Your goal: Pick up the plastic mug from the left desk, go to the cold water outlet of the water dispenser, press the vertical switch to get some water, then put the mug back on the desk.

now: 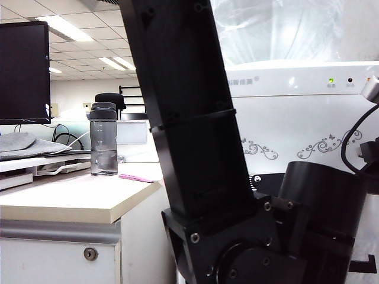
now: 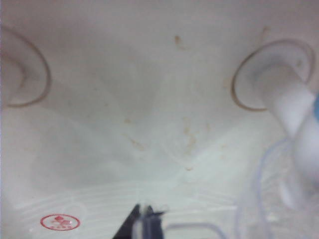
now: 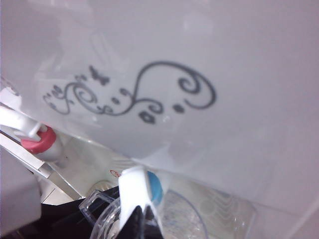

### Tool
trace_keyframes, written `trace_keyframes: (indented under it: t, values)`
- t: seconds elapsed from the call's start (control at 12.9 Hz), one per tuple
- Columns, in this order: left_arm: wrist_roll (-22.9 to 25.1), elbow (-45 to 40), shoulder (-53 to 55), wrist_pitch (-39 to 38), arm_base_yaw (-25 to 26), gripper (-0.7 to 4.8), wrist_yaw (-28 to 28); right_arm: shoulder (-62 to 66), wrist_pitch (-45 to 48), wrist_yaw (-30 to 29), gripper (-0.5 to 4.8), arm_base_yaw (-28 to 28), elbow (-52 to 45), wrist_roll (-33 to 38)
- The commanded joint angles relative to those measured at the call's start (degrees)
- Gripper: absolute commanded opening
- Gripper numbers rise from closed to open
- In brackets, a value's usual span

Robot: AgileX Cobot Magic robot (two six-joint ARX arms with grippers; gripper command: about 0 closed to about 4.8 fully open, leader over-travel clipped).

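Keeping left gripper [image 2: 145,224] clamped on the plastic mug [image 3: 174,219], by its handle as far as visible, inside the water dispenser [image 3: 224,74] recess, right under the cold water outlet [image 3: 155,189]. Hovering right gripper [image 3: 144,224], tips looking pressed together, just beside the vertical switch [image 3: 132,184]. Risking sliding off the thin lever, bumping the mug rim, or pouring past a mug sitting off-centre.

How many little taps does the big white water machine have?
2. The small white tap with a blue collar sits right above the clear plastic mug; the matching tap with a pink-red collar is beside it. None looks hidden.
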Motion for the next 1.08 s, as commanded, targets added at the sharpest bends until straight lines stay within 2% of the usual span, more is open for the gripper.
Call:
trace_keyframes:
  t: [0.08,1.08]
  values:
    - [0.1,0.1,-0.3,0.9,-0.1,-0.04,-0.2,0.3,-4.3,-0.4,-0.01,0.1,-0.2,-0.2]
    - [0.1,0.1,-0.3,0.9,-0.1,-0.04,-0.2,0.3,-7.0,-0.3,-0.01,0.1,-0.2,0.1]
